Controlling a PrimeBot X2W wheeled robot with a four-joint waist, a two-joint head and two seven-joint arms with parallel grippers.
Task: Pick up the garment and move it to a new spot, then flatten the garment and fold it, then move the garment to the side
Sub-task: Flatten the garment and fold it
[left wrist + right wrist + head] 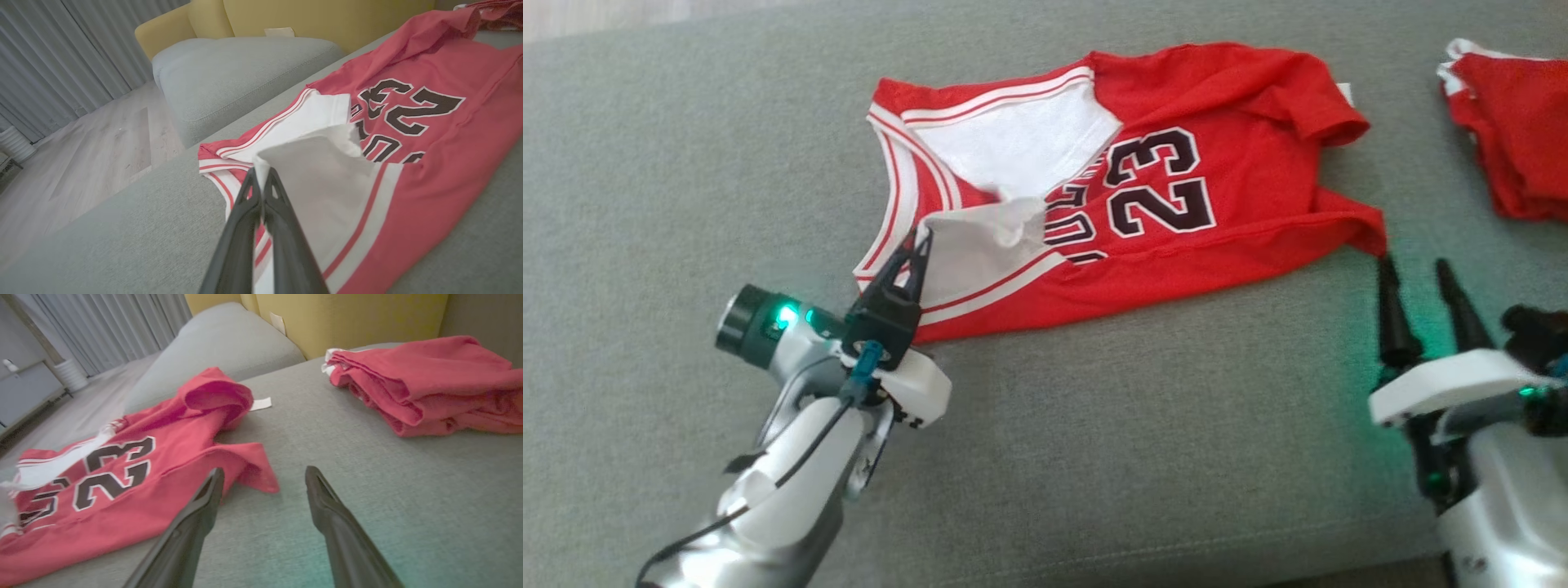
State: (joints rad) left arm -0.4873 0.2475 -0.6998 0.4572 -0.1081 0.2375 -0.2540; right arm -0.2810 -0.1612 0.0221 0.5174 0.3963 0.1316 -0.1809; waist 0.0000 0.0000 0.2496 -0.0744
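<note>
**On the grey cushion, a corner taken up**

Nearest us, at the left, our left gripper [920, 238] is pinched tight on a turned-back white flap of the red jersey [1176, 188] — we judge so the flap can be drawn out flat. Our right gripper [1415, 269] stands wide and empty just beside the jersey's lower corner, likely placed to take that end. The jersey lies rumpled mid-cushion [686, 163]. Farther right sits a folded red pile [1515, 139] — probably the side spot.

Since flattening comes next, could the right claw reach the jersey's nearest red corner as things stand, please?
Probably yes: the right claw is open, a corner of the jersey lies just beyond its tips, bare cushion between.
</note>
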